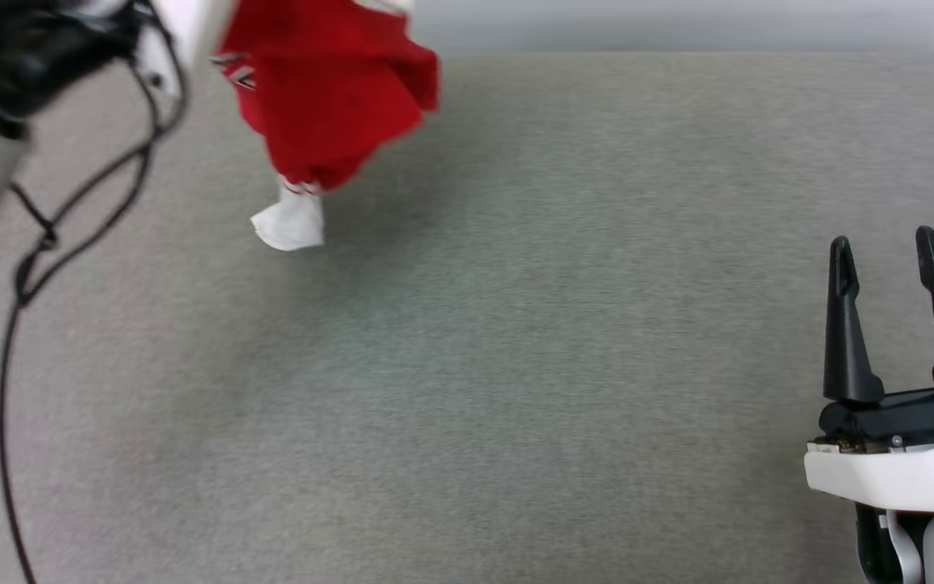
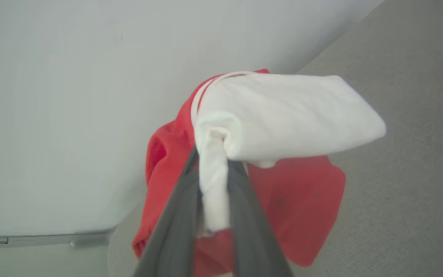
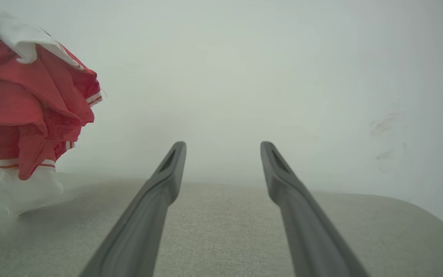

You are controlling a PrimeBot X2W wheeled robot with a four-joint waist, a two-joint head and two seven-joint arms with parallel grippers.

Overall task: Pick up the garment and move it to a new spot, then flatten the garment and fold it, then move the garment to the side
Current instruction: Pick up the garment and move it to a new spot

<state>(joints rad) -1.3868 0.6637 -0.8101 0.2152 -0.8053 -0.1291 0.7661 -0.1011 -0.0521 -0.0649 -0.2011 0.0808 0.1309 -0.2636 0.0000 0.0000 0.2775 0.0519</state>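
Note:
The garment [image 1: 329, 89], red with white sleeves, hangs bunched at the top left of the head view, its lower white sleeve [image 1: 290, 223] close to or on the grey cloth surface. In the left wrist view my left gripper [image 2: 214, 169] is shut on a white sleeve of the garment [image 2: 283, 119], with red cloth drooping behind the fingers. My right gripper [image 1: 889, 259] stands open at the lower right, far from the shirt, nothing between its fingers. The right wrist view shows the same open gripper [image 3: 223, 148] and the hanging garment [image 3: 33, 107] at the far left.
A grey fabric surface [image 1: 516, 365] spreads across the head view. My left arm's dark wrist [image 1: 37, 49] and its black cable [image 1: 45, 243] loop down the left side. A pale wall [image 3: 244, 77] rises behind the surface's far edge.

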